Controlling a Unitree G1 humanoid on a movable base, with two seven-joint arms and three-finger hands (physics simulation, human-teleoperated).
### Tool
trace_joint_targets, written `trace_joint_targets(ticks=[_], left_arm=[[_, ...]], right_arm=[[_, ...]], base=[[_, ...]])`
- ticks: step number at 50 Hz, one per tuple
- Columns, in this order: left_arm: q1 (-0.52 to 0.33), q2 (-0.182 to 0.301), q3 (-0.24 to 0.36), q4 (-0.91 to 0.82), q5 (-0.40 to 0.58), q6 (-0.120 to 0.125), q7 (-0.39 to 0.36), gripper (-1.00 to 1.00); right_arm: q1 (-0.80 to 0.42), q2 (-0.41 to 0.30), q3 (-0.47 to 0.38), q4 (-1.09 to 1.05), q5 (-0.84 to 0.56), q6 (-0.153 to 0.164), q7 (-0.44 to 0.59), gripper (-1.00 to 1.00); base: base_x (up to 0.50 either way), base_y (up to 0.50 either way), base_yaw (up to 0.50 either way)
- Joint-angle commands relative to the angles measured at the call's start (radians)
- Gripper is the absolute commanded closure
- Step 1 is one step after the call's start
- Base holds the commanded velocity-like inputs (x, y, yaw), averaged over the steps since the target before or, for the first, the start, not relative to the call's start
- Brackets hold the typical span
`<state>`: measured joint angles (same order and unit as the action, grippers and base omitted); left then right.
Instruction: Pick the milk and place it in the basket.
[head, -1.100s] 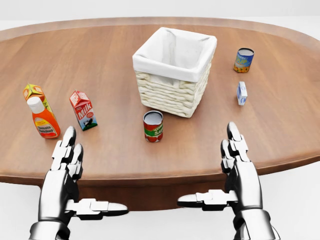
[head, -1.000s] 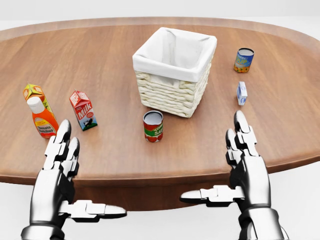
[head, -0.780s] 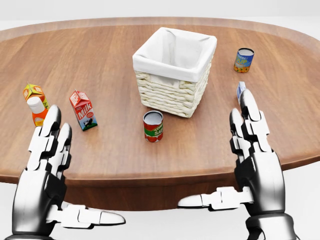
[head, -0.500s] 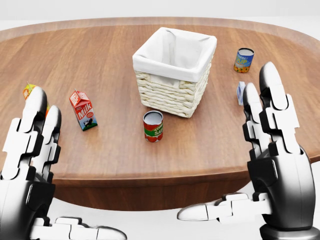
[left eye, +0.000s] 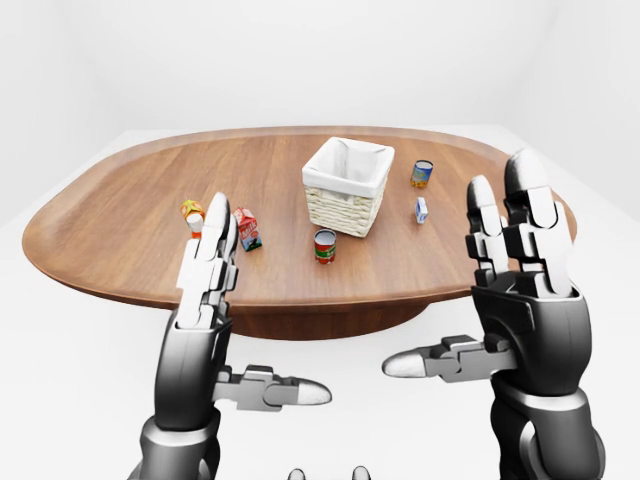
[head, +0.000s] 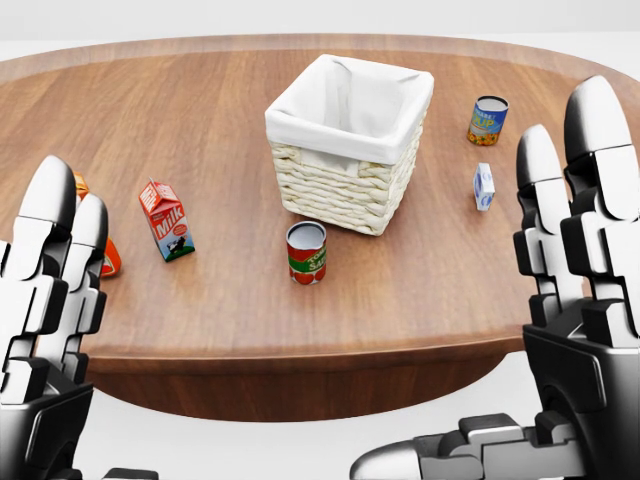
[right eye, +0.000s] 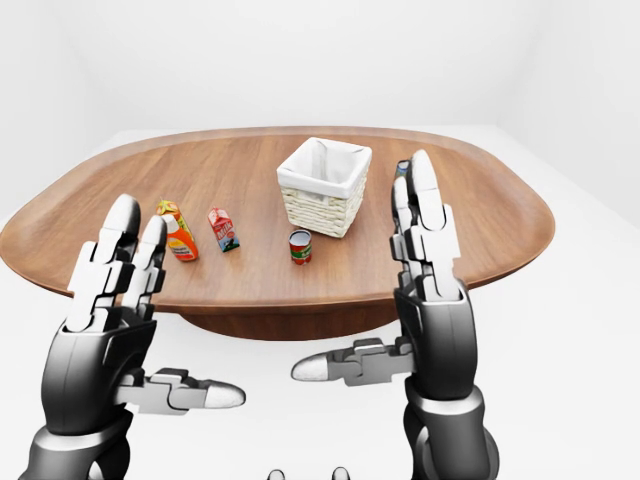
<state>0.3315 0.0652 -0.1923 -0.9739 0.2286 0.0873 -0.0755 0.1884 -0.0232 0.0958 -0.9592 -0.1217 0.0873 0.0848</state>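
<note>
Left of the basket (head: 349, 146) in the head view, the milk (head: 166, 220) stands upright on the table (head: 200, 120); left hand (left eye: 205, 300) and right hand (left eye: 520, 270) hover, fingers spread, holding nothing.

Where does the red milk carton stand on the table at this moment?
In the head view, the red milk carton stands upright on the brown wooden table, left of the white-lined wicker basket and the red tomato can, untouched.
</note>
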Motion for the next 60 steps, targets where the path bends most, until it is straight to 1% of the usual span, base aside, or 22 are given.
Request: trace_joint_targets(ticks=[1,4,10,12,14,17,20,25,30,35,40,43,49,57,60], left_arm=[[0.007,0.004,-0.007,-0.023,0.018,0.0,0.0,-1.0],[0.008,0.002,-0.006,-0.017,0.01,0.0,-0.002,-1.0],[0.004,0.002,-0.002,-0.07,0.009,0.0,-0.018,-1.0],[-0.003,0.003,-0.001,-0.069,0.026,0.0,-0.015,-1.0],[-0.006,-0.01,0.022,-0.073,0.007,0.0,-0.036,-1.0],[-0.003,-0.037,0.039,-0.073,0.016,0.0,-0.066,-1.0],[0.003,-0.061,0.037,-0.073,0.032,0.0,-0.089,-1.0],[0.016,-0.075,0.026,-0.073,0.054,0.0,-0.101,-1.0],[0.024,-0.06,0.002,-0.073,0.061,0.0,-0.085,-1.0],[0.032,-0.066,0.005,-0.073,0.061,0.0,-0.09,-1.0],[0.034,-0.053,-0.007,-0.073,0.061,0.0,-0.078,-1.0],[0.042,-0.046,-0.015,-0.073,0.066,0.0,-0.074,-1.0],[0.043,-0.06,-0.007,-0.073,0.068,0.0,-0.088,-1.0],[0.042,-0.054,-0.008,-0.073,0.064,0.0,-0.082,-1.0],[0.04,-0.049,-0.013,-0.073,0.076,0.0,-0.074,-1.0]], right_arm=[[0.009,-0.001,0.01,-0.035,-0.019,0.0,0.01,-1.0],[0.006,0.0,0.008,-0.04,-0.018,0.0,0.011,-1.0],[0.004,0.0,0.014,-0.058,-0.023,0.0,0.008,-1.0],[-0.003,0.004,0.006,-0.082,-0.006,0.0,0.015,-1.0],[-0.001,0.0,0.005,-0.088,-0.021,0.0,0.01,-1.0],[-0.01,0.009,-0.008,-0.088,-0.011,0.0,0.021,-1.0],[-0.005,0.01,-0.01,-0.088,-0.008,0.0,0.02,-1.0],[-0.005,0.014,-0.025,-0.088,0.006,0.0,0.026,-1.0],[0.003,0.009,-0.013,-0.088,-0.005,0.0,0.023,-1.0],[0.005,0.014,-0.03,-0.088,0.013,0.0,0.029,-1.0],[0.008,0.01,-0.013,-0.088,-0.001,0.0,0.025,-1.0],[0.008,0.012,-0.018,-0.088,-0.002,0.0,0.031,-1.0],[0.006,0.016,-0.022,-0.088,-0.003,0.0,0.034,-1.0],[0.01,0.014,-0.017,-0.088,-0.009,0.0,0.038,-1.0],[0.012,0.017,-0.018,-0.088,-0.005,0.0,0.039,-1.0]], base=[[0.0,0.0,0.0],[0.0,0.0,0.0],[0.0,0.0,0.0],[0.0,0.0,0.0],[0.0,0.0,0.0],[0.0,0.0,0.0],[0.0,0.0,0.0],[0.0,0.0,0.0],[0.11,0.0,0.0],[0.22,0.0,0.0],[0.24,0.0,0.0],[0.24,0.0,0.0],[0.24,0.0,0.0],[0.24,0.0,0.0],[0.24,0.0,0.0]])
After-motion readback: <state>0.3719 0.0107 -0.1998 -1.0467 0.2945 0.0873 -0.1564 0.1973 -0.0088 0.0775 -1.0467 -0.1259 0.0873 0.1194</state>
